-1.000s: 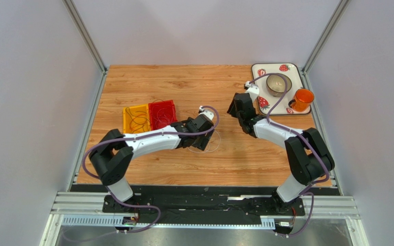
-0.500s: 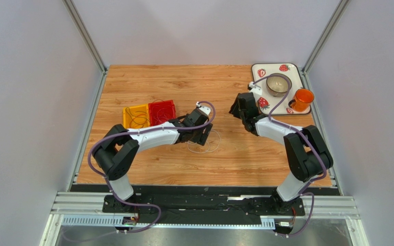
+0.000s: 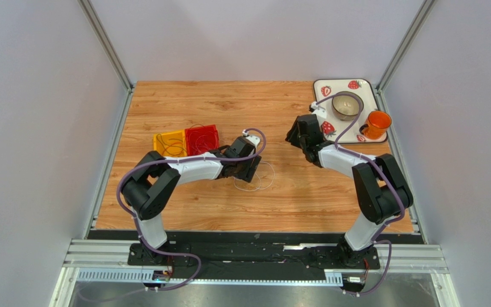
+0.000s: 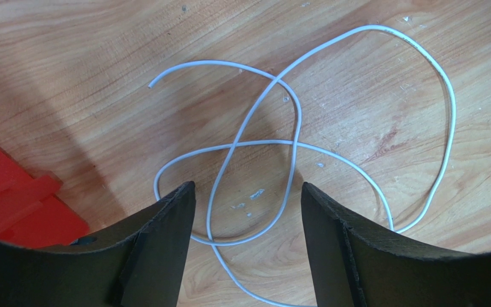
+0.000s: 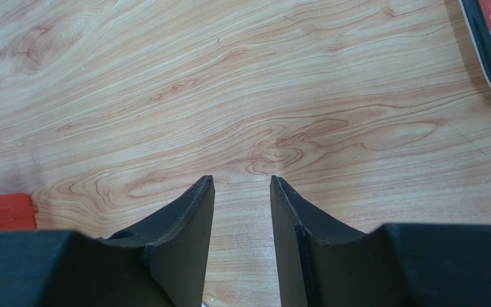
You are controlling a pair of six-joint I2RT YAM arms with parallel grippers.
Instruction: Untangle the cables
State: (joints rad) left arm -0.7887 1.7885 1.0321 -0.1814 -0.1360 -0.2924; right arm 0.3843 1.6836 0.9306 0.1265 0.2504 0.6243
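Note:
A thin white cable (image 4: 264, 141) lies in crossed loops on the wooden table (image 3: 216, 102). My left gripper (image 4: 248, 185) hovers low over its near loops, open, with strands lying on the wood between the fingers and nothing gripped. From above, the left gripper (image 3: 249, 171) sits at the cable's (image 3: 262, 176) left edge, mid-table. An orange-brown cable (image 3: 172, 148) is coiled in the yellow tray (image 3: 160, 138). My right gripper (image 3: 292, 137) hangs over bare wood to the right, and its wrist view shows the gripper (image 5: 241, 180) open and empty.
A red tray (image 3: 202, 139) adjoins the yellow one, just left of the left gripper; its corner (image 4: 11, 204) shows in the left wrist view. At the back right, a strawberry-print tray (image 3: 364, 87) holds a glass bowl (image 3: 346, 105) and an orange cup (image 3: 377, 124).
The left arm has drawn back leftward toward the trays, its gripper staying over the white cable's left side. The right gripper has barely moved.

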